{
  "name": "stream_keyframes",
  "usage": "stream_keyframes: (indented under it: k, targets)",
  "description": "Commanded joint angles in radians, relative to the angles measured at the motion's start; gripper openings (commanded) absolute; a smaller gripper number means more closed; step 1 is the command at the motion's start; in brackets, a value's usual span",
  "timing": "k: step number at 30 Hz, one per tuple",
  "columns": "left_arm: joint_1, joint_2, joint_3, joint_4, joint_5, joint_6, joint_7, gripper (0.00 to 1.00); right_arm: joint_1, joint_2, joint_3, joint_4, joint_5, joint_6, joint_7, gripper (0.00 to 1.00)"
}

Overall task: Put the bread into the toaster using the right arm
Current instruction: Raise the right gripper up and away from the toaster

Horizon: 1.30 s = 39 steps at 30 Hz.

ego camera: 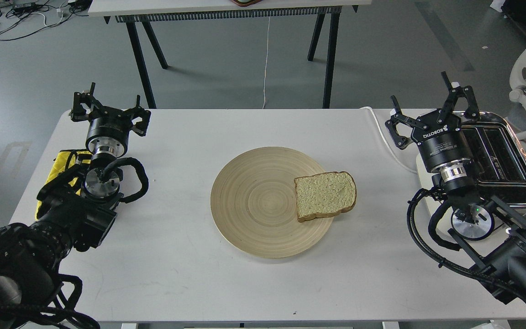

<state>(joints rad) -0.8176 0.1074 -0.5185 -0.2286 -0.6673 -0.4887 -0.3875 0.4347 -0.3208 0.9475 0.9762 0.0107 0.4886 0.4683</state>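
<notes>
A slice of pale speckled bread lies on the right edge of a round wooden plate at the table's middle, overhanging the rim slightly. The toaster, cream with a chrome top and two dark slots, stands at the table's right edge, partly hidden behind my right arm. My right gripper is open and empty, hovering just left of the toaster and well to the right of the bread. My left gripper is open and empty over the table's far left corner.
A yellow cloth lies under my left arm at the table's left edge. The toaster's white cord runs across the table toward its back edge. Behind the table stands another table on black legs.
</notes>
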Motion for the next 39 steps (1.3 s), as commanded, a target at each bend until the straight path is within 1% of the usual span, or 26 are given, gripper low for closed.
stream_keyframes:
  k: [1,11,16,20,27,32,34,35,37,39]
  targets:
    - [0.000,0.000,0.002,0.000,0.000,0.000,0.001,1.00,-0.001,0.000,0.005,0.002,-0.002,0.000,0.000,0.99]
    - [0.000,0.000,0.000,0.000,0.000,0.000,-0.001,1.00,0.030,-0.001,-0.016,0.010,-0.028,0.000,-0.002,0.99]
    - [0.000,0.000,0.000,0.000,0.000,0.000,-0.001,1.00,0.056,-0.010,-0.030,0.044,-0.141,0.000,-0.003,0.99]
    - [0.000,0.000,0.000,0.000,0.000,0.000,-0.001,1.00,0.061,-0.007,-0.032,0.070,-0.225,-0.073,-0.003,0.99]
    - [0.000,0.001,0.000,0.000,0.000,0.000,-0.001,1.00,0.078,0.002,-0.038,0.093,-0.233,-0.145,-0.005,0.99]
    - [0.000,0.001,0.000,0.000,0.000,0.000,-0.001,1.00,0.079,0.002,-0.039,0.096,-0.238,-0.173,-0.005,0.99]
    - [0.000,0.000,0.000,-0.002,0.000,0.000,-0.001,1.00,0.082,0.000,-0.042,0.102,-0.256,-0.205,-0.007,0.99]
    - [0.000,0.000,0.000,0.000,0.000,0.000,-0.001,1.00,0.085,-0.001,-0.055,0.114,-0.285,-0.240,-0.007,0.99]
    - [0.000,0.001,0.000,0.000,0.000,0.000,-0.001,1.00,0.105,-0.007,-0.094,0.146,-0.362,-0.353,-0.008,0.99]
    - [0.000,0.000,0.000,0.000,0.000,0.000,-0.001,1.00,0.130,-0.007,-0.163,0.171,-0.460,-0.517,-0.013,0.99]
